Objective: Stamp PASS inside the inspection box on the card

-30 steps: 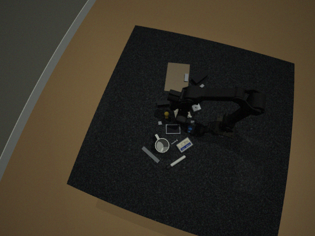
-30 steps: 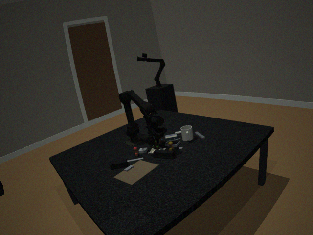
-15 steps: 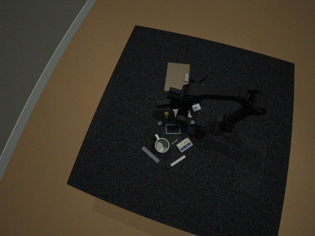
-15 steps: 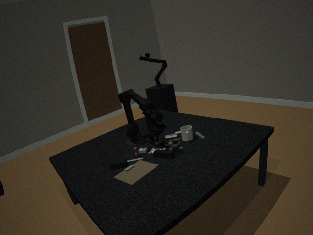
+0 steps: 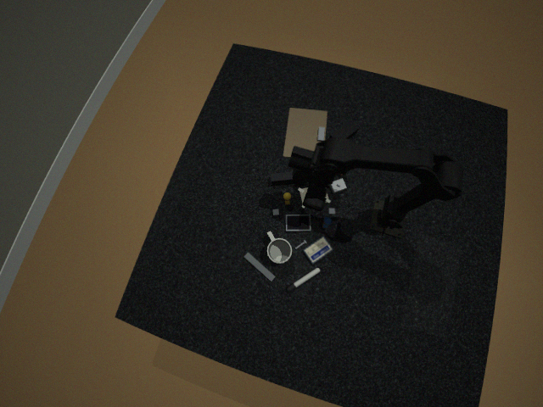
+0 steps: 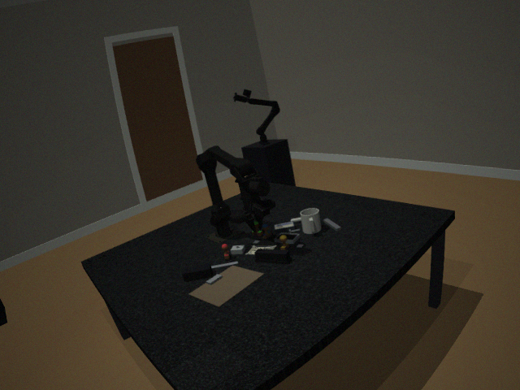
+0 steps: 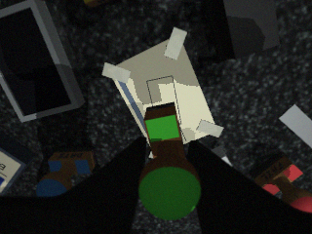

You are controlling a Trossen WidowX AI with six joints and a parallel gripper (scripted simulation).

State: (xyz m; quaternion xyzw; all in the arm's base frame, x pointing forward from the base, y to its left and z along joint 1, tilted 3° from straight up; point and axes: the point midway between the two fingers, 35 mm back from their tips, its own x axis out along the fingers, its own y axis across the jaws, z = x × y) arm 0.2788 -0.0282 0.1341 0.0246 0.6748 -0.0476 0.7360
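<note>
My gripper [image 7: 167,145] [image 6: 257,230] is shut on the green stamp [image 7: 163,128] [image 6: 256,225], which has a brown body and a round green knob. In the wrist view it covers the lower part of the inspection box on the pale card [image 7: 195,102] [image 5: 305,197] [image 6: 262,249]. The stamp's face is hidden, and I cannot tell its exact height over the card. The visible upper part of the box shows a shadow and no clear print. Pale tape strips hold the card's corners. The black ink pad sits in an open grey tray [image 7: 58,63] [image 5: 298,230] beside the card.
A blue stamp [image 7: 70,168] [image 5: 327,221], a red stamp [image 7: 292,187] [image 6: 225,247] and a yellow stamp [image 5: 287,197] [image 6: 283,239] stand around the card. A black block [image 6: 273,256] lies beside it. Nearby are a white mug [image 5: 279,250] [image 6: 310,221], marker [image 5: 305,278] and brown sheet [image 5: 300,126] [image 6: 228,285].
</note>
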